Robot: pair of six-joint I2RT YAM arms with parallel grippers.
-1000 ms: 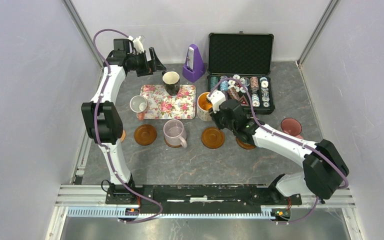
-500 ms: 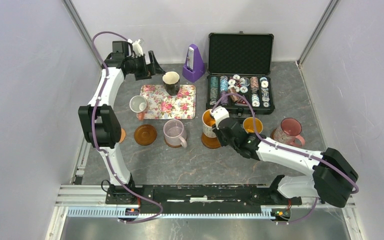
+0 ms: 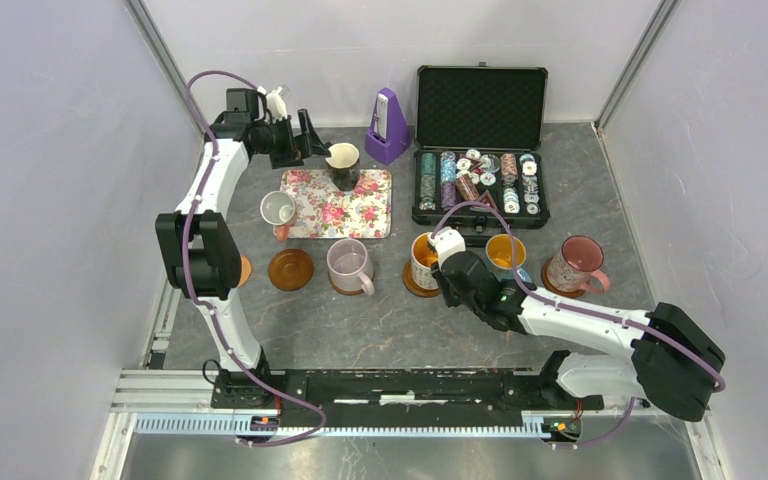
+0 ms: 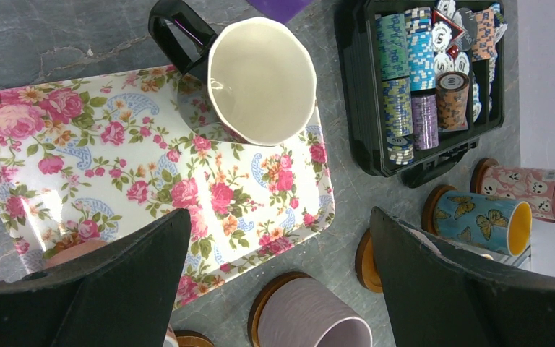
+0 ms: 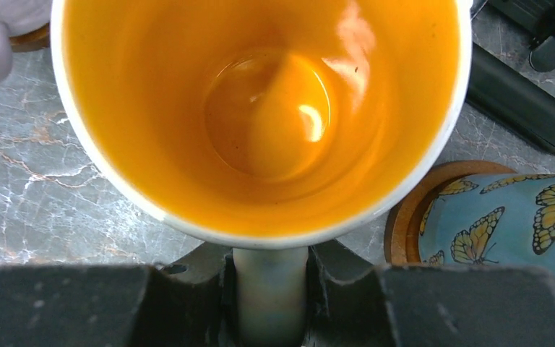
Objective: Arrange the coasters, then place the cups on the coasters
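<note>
Right wrist view: the right gripper is clamped on the handle of the orange-lined mug, whose open mouth fills the space just ahead of the jaws; a blue butterfly mug stands off to the right of the right jaw; the top view puts the held mug over a coaster, contact unclear. Left wrist view: the left gripper has its jaws wide apart, holding nothing; the black mug stands on the floral tray beyond the fingertips; a lilac mug shows between the two jaws, nearer the wrist.

Pale lilac walls enclose a grey marbled bench; a metal rail edges its near side.
</note>
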